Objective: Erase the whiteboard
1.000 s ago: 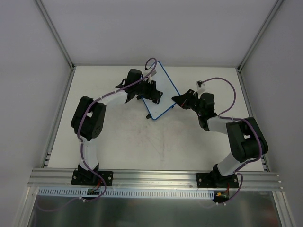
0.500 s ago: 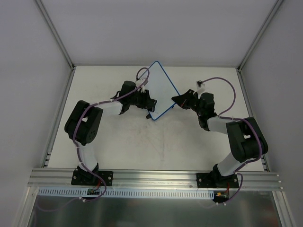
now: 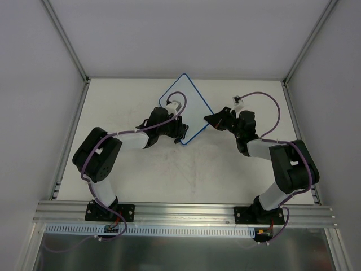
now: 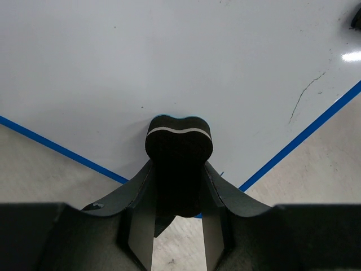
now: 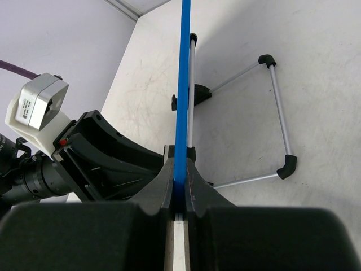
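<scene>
The whiteboard (image 3: 183, 101), white with a thin blue rim, stands tilted at the back middle of the table. Its face fills the left wrist view (image 4: 169, 56) and looks clean there except for a thin dark scratch-like line at the right. My left gripper (image 3: 179, 131) is shut on the black bone-shaped eraser (image 4: 179, 141), whose end rests against the board near its lower corner. My right gripper (image 3: 210, 120) is shut on the board's blue rim (image 5: 182, 84), holding its right edge. The board's wire stand with black feet (image 5: 271, 113) shows behind it.
The table top (image 3: 192, 169) is pale with faint scuff marks. Grey walls and metal frame posts (image 3: 67, 39) close in the back and sides. The aluminium rail (image 3: 180, 210) with the arm bases runs along the near edge.
My left gripper with the eraser has moved down and toward me across the board to its lower corner. The board now shows more of its face. The right arm has stayed in place.
</scene>
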Tool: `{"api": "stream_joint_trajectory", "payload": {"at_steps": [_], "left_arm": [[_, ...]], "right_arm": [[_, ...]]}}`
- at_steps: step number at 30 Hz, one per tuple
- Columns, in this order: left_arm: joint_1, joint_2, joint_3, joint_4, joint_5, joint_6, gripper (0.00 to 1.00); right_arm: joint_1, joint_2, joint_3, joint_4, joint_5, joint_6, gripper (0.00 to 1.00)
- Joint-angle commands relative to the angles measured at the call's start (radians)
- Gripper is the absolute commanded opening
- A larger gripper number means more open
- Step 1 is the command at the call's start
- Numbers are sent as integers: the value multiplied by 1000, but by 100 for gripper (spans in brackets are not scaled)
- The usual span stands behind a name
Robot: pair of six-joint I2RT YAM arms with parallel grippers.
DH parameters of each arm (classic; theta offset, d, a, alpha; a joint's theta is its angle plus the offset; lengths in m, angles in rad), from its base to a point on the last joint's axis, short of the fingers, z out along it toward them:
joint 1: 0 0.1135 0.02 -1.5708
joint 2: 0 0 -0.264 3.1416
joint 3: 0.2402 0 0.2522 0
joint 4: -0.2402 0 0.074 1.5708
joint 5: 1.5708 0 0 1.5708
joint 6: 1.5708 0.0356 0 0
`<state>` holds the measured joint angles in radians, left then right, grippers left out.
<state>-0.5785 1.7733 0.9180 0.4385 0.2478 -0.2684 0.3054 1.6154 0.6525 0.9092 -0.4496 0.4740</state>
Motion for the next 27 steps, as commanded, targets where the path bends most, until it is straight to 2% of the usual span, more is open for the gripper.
{"api": "stream_joint_trajectory", "payload": {"at_steps": [1,8,16,23,27], "left_arm": [[-93,11,12,-69,105,-28,2],[-130,-18,58,-51,68,-77,1],[-147,-47,27,121,-56,-111,2],[-146,-80,54,111,-238,6,4],[-120,-57,113,82,-248,43,4]], "right_arm": [[31,6,30,57,-67,-44,0],[31,6,30,59,-66,-46,0],[31,5,30,59,-66,-43,0],[31,5,29,59,-66,-44,0],[31,6,29,57,-66,-41,0]]}}
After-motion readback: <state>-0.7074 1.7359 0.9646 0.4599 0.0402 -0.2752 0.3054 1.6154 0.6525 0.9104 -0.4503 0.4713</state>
